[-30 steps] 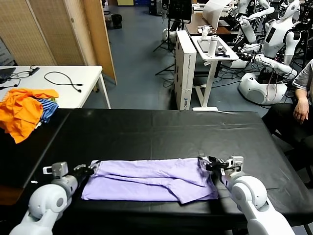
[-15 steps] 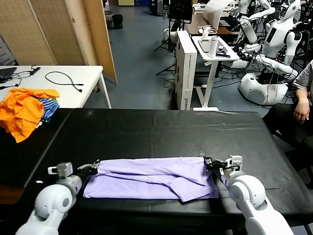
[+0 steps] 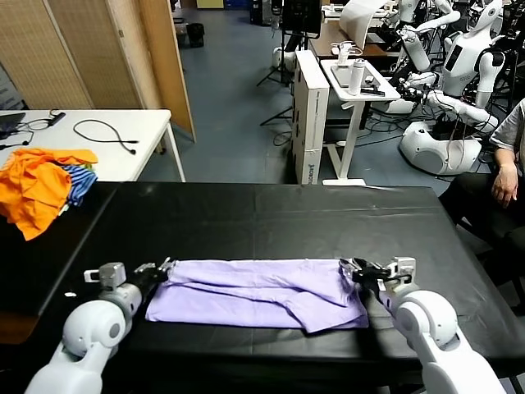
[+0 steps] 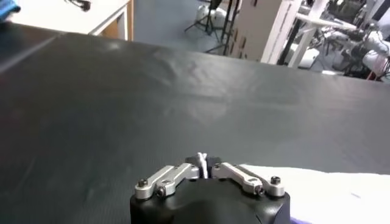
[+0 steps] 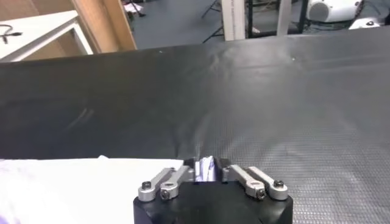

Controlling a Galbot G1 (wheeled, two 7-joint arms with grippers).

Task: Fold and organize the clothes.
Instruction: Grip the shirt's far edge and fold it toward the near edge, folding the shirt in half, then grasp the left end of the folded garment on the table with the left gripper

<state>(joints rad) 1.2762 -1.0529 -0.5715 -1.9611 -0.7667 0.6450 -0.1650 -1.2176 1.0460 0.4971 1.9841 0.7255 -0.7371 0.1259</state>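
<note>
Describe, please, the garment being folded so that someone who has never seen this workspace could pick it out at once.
Start at the black table in front of the robot. Along its near edge, between the left gripper and the right gripper, lies a pale lavender T-shirt, folded into a long flat band. Unlike the orange and blue-striped heap at the far left, it is one plain colour and spread flat.

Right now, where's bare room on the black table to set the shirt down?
Free: the black table from the lavender T-shirt to its far edge, and the far right corner. Crowded: the near strip, with the left gripper and right gripper at the shirt's ends; orange garment heap far left.
</note>
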